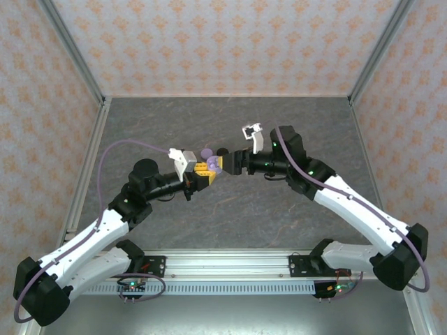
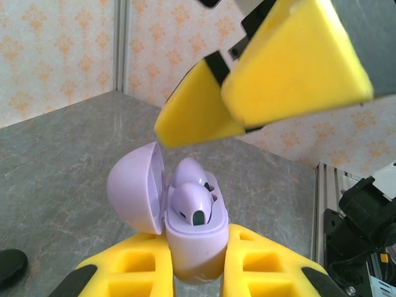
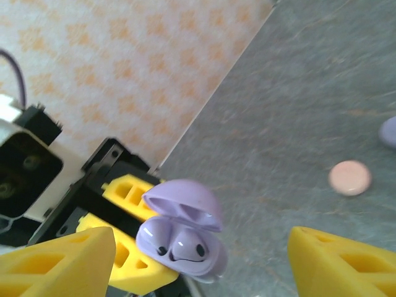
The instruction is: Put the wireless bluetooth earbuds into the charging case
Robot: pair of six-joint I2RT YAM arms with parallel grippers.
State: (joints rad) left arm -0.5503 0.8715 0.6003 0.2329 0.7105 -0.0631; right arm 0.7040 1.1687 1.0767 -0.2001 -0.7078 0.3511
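Top external: the left gripper (image 1: 204, 172) is clamped on the lavender charging case (image 1: 207, 155) above the middle of the table (image 1: 293, 125). The right gripper (image 1: 222, 165) faces it, just beside it.

Left wrist: the case (image 2: 195, 247) stands upright between the yellow fingers (image 2: 263, 263), long axis vertical, mouth upward. Its lid (image 2: 133, 192) is swung open to the left. Two lavender earbuds (image 2: 193, 201) sit in the wells, heads up, stems down.

Right wrist: the right gripper (image 3: 201, 247) has its jaws well apart, holding nothing. The case mouth points toward this camera. A pink disc (image 3: 350, 178) lies on the table, well apart.
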